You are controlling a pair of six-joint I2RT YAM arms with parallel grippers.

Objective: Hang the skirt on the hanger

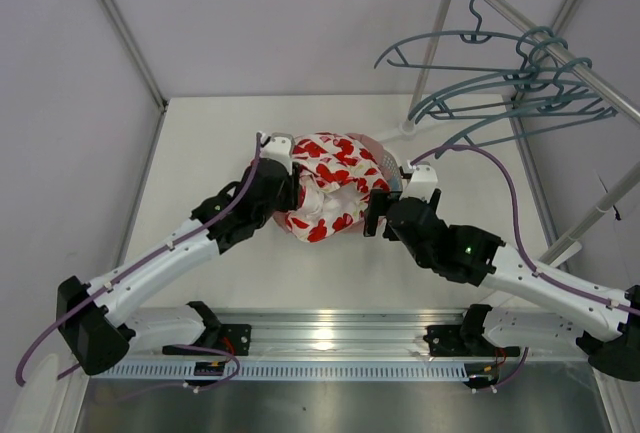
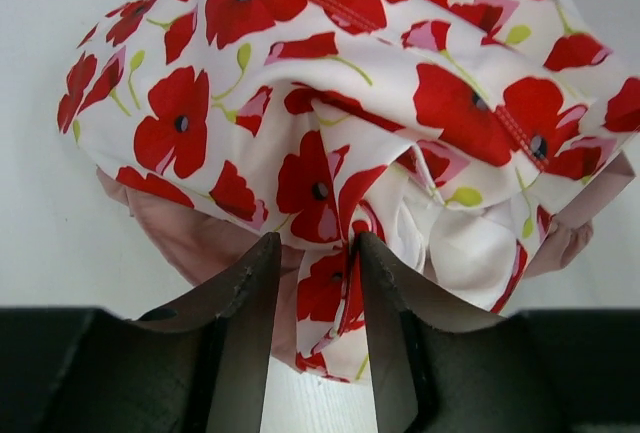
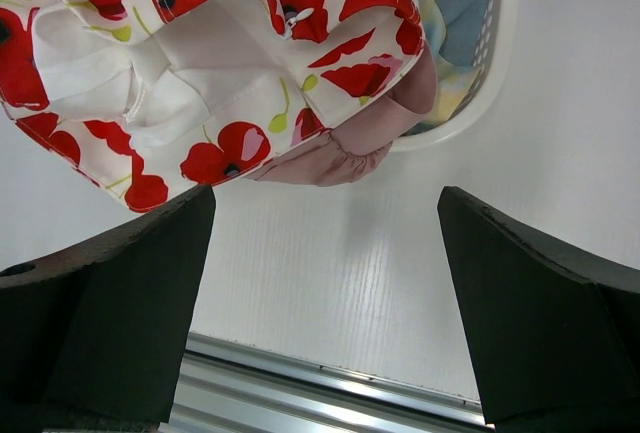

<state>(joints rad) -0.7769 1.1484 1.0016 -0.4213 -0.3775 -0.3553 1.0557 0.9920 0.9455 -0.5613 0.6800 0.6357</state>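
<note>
Left wrist: left gripper (image 2: 317, 245) closes on skirt (image 2: 380, 83) edge.

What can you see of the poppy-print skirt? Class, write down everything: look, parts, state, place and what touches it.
The skirt is white woven-looking cloth printed with large red poppies, green stems and pink touches, with stitched seams. It lies crumpled in a heap on a full white basket, over a dusty-pink garment. The left fingers are closing on a hanging fold at its edge. It is not on a hanger.
</note>
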